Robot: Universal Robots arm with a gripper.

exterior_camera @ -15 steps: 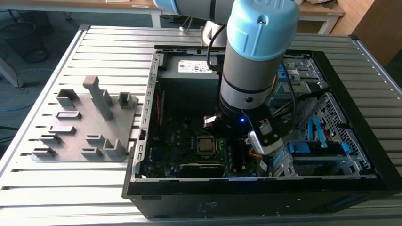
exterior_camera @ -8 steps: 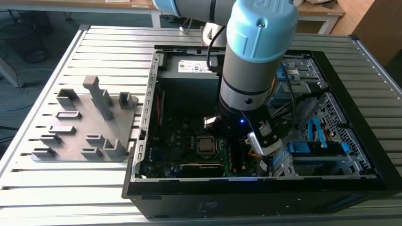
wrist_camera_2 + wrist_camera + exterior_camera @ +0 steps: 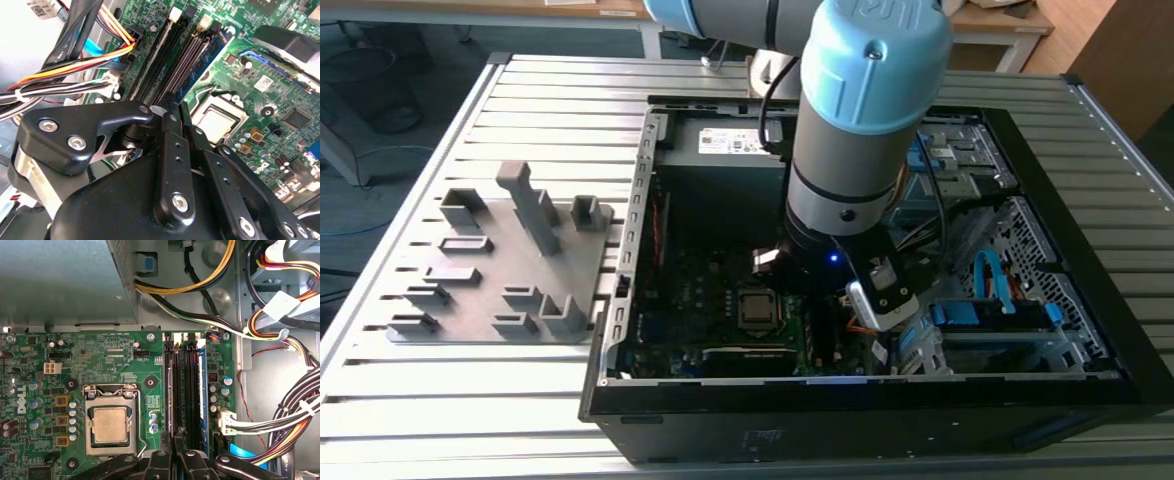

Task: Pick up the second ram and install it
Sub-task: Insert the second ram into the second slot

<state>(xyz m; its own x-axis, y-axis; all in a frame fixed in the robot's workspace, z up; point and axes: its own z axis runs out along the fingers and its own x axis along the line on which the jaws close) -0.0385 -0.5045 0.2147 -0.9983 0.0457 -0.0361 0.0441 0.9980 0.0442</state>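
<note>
**— Where's the gripper?**

— I've got the arm (image 3: 854, 150) reaching down inside the open computer case (image 3: 854, 400). In both wrist views the gripper (image 3: 176, 107) (image 3: 176, 445) sits low over the motherboard (image 3: 100, 347), right over the middle of the memory slots.

**— Clenched or released?**

— Clenched. The fingers (image 3: 170, 135) are drawn almost together and pinch the middle of the second ram (image 3: 205, 57) (image 3: 171, 390).

**— And where is the stick?**

— It stands on edge and runs straight out ahead of the fingertips, along the slot closest to the processor socket (image 3: 111, 422). Whether it is pressed fully down, I cannot tell from here.

**— Anything else close by?**

— The socket is just beside the gripper on one side. On the other side of it, past the remaining slots, hangs a bundle of cables (image 3: 295, 410). Beyond the far end of the slots I see the power-supply box (image 3: 60, 280). The grey holder blocks (image 3: 507, 260) lie well apart from the gripper, outside the case on the slatted table (image 3: 454, 420).
</note>
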